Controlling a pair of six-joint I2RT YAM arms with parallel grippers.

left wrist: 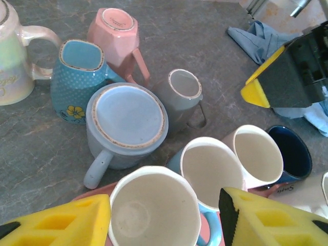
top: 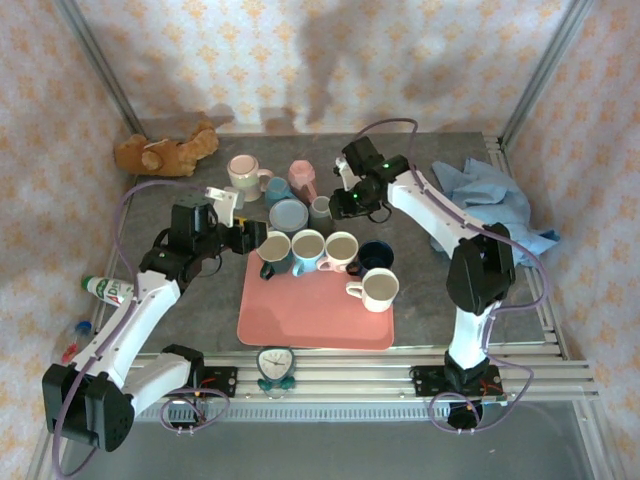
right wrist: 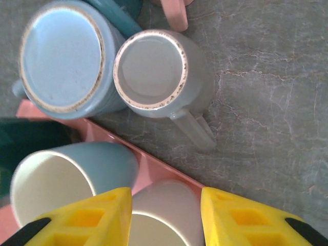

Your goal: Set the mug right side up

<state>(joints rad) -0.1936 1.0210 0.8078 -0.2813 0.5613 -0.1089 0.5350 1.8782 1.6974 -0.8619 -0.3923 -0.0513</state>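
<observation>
Several mugs stand upside down on the table behind the pink tray: a small grey mug, a wide blue-grey mug, a pink mug and a teal mug. My right gripper hovers open just right of the grey mug, its yellow fingers either side of an upright pinkish mug on the tray. My left gripper is open over an upright dark green mug.
Upright mugs line the tray's back edge, with a dark blue mug and a white one to the right. A cream mug and a teddy bear sit at the back left. A blue cloth lies right, a bottle left.
</observation>
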